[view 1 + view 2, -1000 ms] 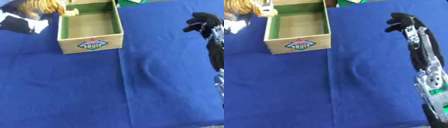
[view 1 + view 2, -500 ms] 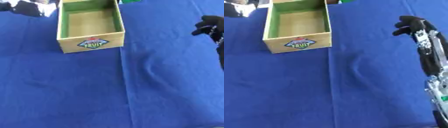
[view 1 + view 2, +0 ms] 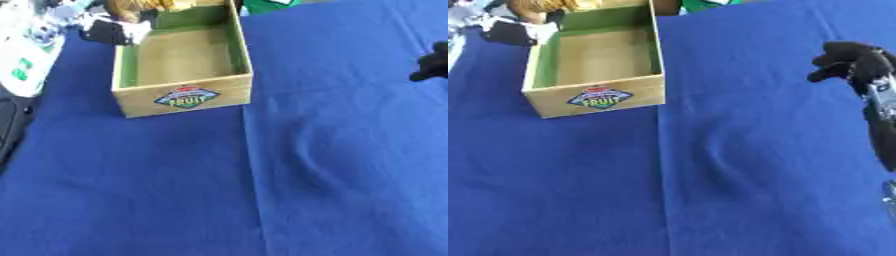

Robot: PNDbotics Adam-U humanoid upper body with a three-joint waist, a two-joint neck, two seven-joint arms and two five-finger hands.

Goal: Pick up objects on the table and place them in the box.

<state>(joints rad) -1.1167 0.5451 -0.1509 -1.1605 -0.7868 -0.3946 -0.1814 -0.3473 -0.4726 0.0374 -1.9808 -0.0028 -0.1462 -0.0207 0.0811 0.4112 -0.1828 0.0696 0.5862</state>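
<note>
Blue cloth (image 3: 737, 165) view has shifted, camera tilt; box (image 3: 597, 62) upper left, now with something orange-brown at its far corner, unclear. My right hand (image 3: 852, 61) curled, empty; left at the box's far corner

Worktop (image 3: 131, 200) is covered in a solid deep blue cloth, no pattern. The box (image 3: 184, 97) is tan outside, green on the inner walls, with a plain tan floor and a colourful label on the front: blue, red and green around the word FRUIT. Right hand (image 3: 849, 60) is all black, with silver on the arm below it. Something tawny orange-brown (image 3: 140, 6) with black and white next to it sits at the box's far left corner, plus a bit of bright green (image 3: 267, 5) at the top edge.
</note>
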